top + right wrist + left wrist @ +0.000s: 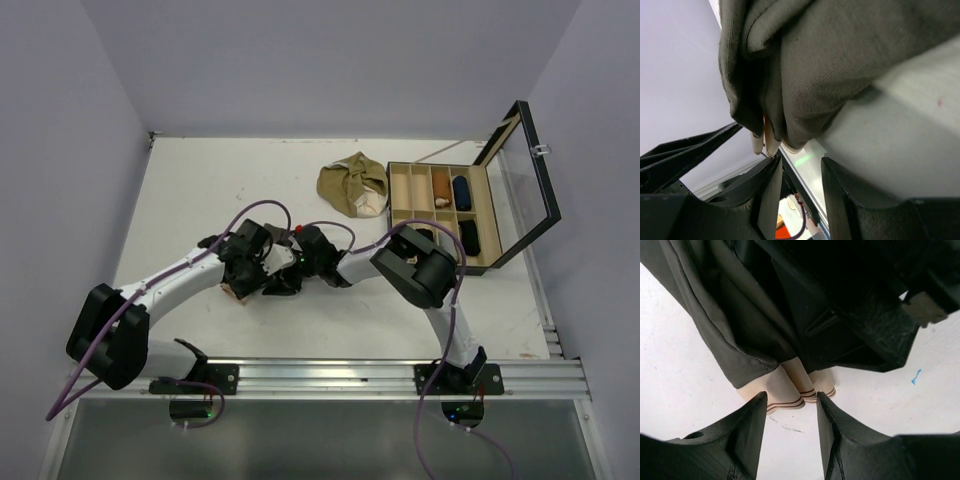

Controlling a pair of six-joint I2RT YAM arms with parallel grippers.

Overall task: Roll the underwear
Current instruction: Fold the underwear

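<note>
The dark brown underwear (284,284) lies bunched and folded on the white table, under the two gripper heads. Its beige striped waistband (782,390) pokes out in stacked layers toward my left gripper (791,397). That gripper is open; its fingertips stand just short of the waistband with nothing between them. My right gripper (801,161) is open too, its tips just below the hanging dark cloth (830,65), gripping nothing. In the top view the left gripper (262,262) and the right gripper (305,262) nearly meet. The olive-tan underwear (350,183) lies crumpled at the back.
A wooden compartment box (392,195) with its black lid (522,180) raised stands at the right, with several rolled items in it. The table's metal front rail (400,375) runs along the near edge. Grey walls close in the left, the back and the right.
</note>
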